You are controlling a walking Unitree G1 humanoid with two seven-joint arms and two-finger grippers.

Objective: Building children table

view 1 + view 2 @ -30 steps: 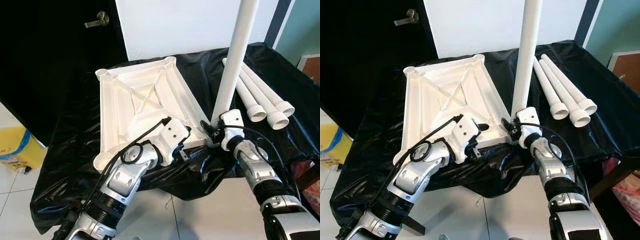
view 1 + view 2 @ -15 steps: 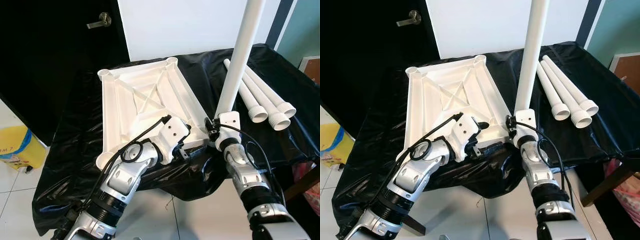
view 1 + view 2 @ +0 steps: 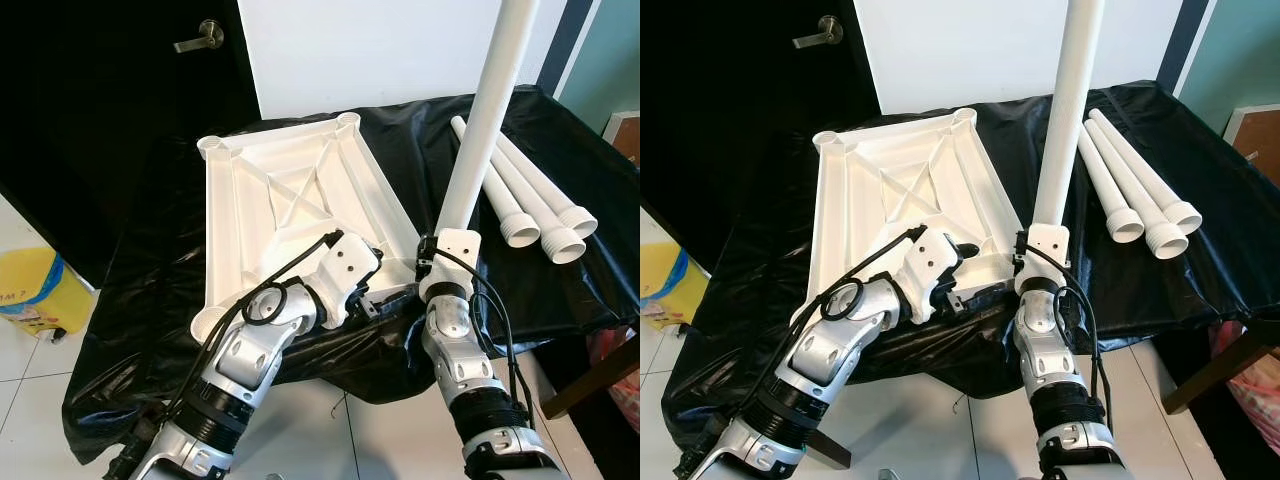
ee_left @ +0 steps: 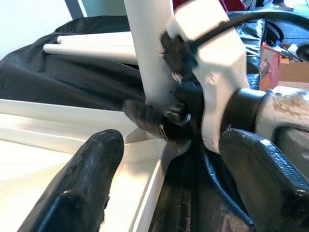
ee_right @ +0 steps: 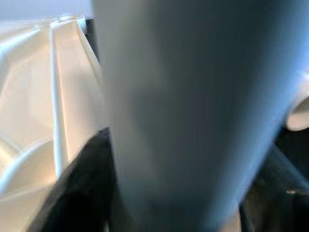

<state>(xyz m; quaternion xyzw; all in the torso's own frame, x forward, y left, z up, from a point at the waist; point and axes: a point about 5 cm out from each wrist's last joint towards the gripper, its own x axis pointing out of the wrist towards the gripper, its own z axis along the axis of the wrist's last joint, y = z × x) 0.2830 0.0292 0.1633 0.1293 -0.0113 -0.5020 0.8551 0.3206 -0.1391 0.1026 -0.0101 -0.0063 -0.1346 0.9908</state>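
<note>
An upturned white tabletop (image 3: 290,190) lies on a table under a black cloth (image 3: 150,260). At the tabletop's near right corner a long white table leg (image 3: 485,130) stands nearly upright. My right gripper (image 3: 432,262) is shut on its lower end, and the leg (image 5: 183,111) looms close in the right wrist view. My left gripper (image 3: 385,300) sits at the tabletop's near edge, just left of that corner. Its fingers (image 4: 91,179) are open, with the corner and the leg's base (image 4: 149,58) beyond them.
Three spare white legs (image 3: 530,200) lie side by side on the cloth at the right. A yellow bin (image 3: 30,295) stands on the tiled floor at the left. A dark door with a handle (image 3: 195,40) is behind the table.
My right forearm has swung left until it is almost straight below the leg, which it still grips at the corner. The left arm has stayed put.
</note>
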